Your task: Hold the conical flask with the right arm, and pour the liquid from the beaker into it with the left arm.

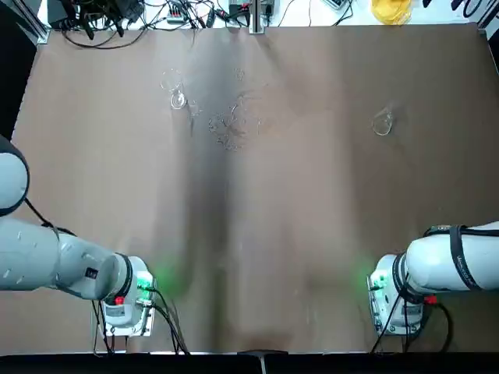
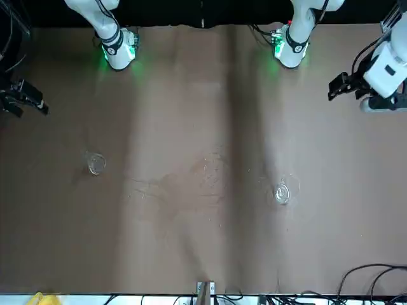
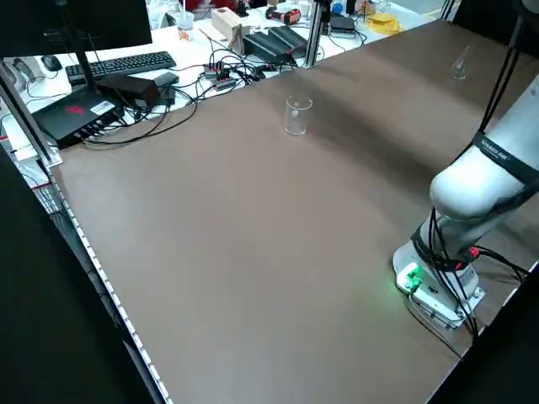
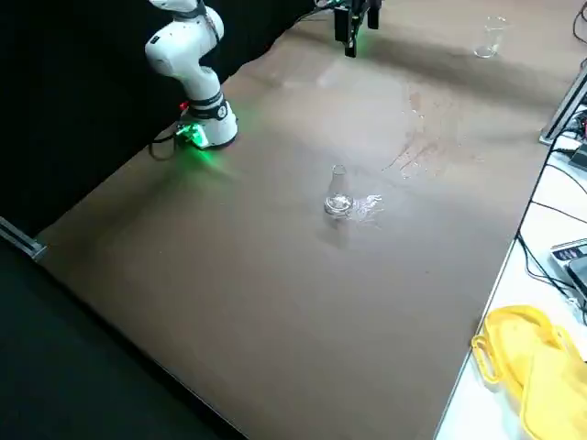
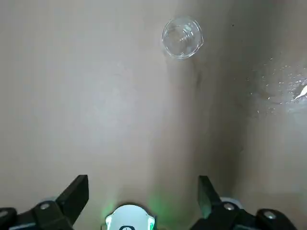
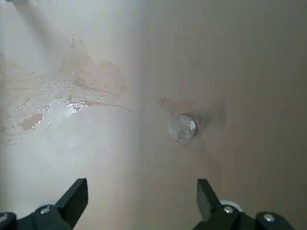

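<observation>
Conical flask (image 6: pixel 183 129) well apart from right pincer (image 6: pixel 142 184).

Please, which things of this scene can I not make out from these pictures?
- Left arm: its gripper is outside the top view, cut by the left edge.
- Right arm: in the top view, the right edge cuts it off.
- Beaker: clear glass; I cannot tell its liquid level.
- Flask: neck unclear in the right wrist view, seen from above.
</observation>
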